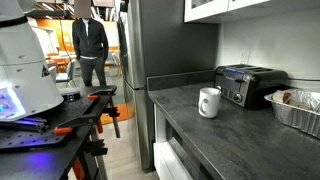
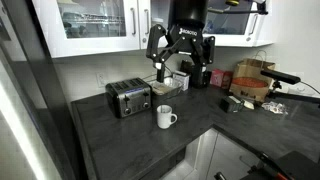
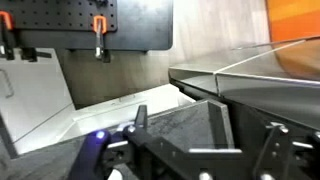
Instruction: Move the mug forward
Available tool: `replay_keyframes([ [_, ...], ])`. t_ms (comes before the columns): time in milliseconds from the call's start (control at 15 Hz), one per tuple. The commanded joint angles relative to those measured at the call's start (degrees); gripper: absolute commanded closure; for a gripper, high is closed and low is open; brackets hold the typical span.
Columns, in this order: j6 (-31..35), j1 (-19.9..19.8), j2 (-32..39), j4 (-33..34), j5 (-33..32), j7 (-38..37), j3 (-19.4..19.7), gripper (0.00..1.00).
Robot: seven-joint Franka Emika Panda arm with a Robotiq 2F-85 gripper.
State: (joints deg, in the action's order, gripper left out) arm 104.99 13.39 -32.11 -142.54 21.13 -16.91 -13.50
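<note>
The small white mug [image 1: 209, 102] stands upright on the dark countertop in front of the black-and-silver toaster [image 1: 248, 84]. Both also show in an exterior view, the mug [image 2: 165, 116] with its handle to the right and the toaster [image 2: 128, 97] to its left. My gripper [image 2: 182, 72] hangs high up, apart from the mug, open and empty. In the wrist view the open fingers [image 3: 180, 118] frame a corner of the dark counter. The mug just shows at the bottom edge of the wrist view.
A foil tray [image 1: 295, 108] lies beside the toaster, and shows under the gripper in an exterior view [image 2: 168, 86]. Boxes and clutter [image 2: 250, 82] sit at the counter's far end. A steel fridge [image 1: 160, 60] borders the counter. A person [image 1: 90, 42] stands in the background.
</note>
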Motion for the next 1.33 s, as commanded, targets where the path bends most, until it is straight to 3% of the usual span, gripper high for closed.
replay_keyframes([
  [0, -0.24, -0.73, -0.08, 0.11, 0.28, 0.29, -0.59, 0.00],
  [600, -0.24, -0.73, -0.08, 0.11, 0.28, 0.29, -0.59, 0.00],
  [1000, 9.78, -5.52, 9.64, 2.17, 0.29, -2.17, 0.30, 0.00],
  [1267, 23.84, -8.10, 22.05, 5.48, -3.24, -4.69, 0.13, 0.00],
])
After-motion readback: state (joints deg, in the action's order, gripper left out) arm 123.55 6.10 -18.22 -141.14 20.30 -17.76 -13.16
